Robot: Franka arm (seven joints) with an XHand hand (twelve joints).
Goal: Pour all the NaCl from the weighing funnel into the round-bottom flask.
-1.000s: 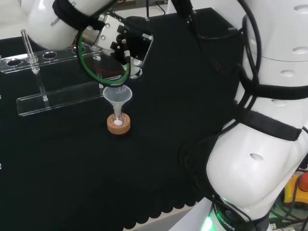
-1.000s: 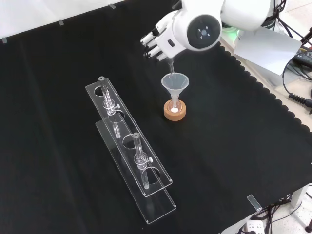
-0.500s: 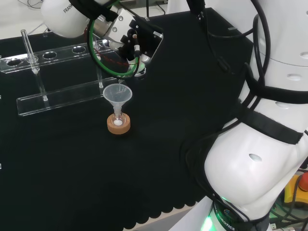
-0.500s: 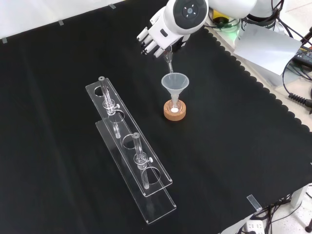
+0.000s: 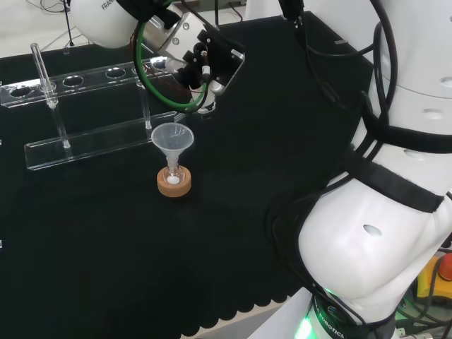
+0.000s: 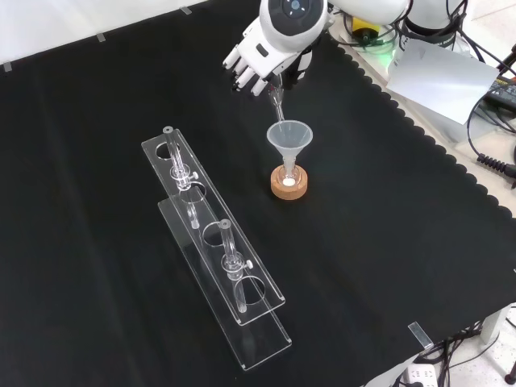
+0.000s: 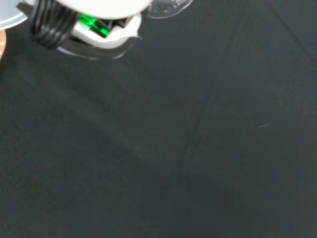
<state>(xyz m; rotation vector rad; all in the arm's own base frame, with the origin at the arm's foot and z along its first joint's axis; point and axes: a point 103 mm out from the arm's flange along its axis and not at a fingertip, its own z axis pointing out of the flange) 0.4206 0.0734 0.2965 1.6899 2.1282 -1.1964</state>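
Head view: the robot hand point(image 5: 201, 60) hangs above and just behind the plastic funnel point(image 5: 172, 139) seated in the round-bottom flask point(image 5: 173, 175). Front view: its fingers point(image 6: 242, 74) curl round the weighing funnel point(image 6: 277, 101), whose stem slants down toward the funnel mouth below

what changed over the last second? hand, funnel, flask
The hand, fingers curled on the clear weighing funnel, tilted it with its spout still at the plastic funnel's mouth, drifting toward the top left of the front view. The plastic funnel, the flask with white powder inside, its cork ring and the clear rack stayed put.
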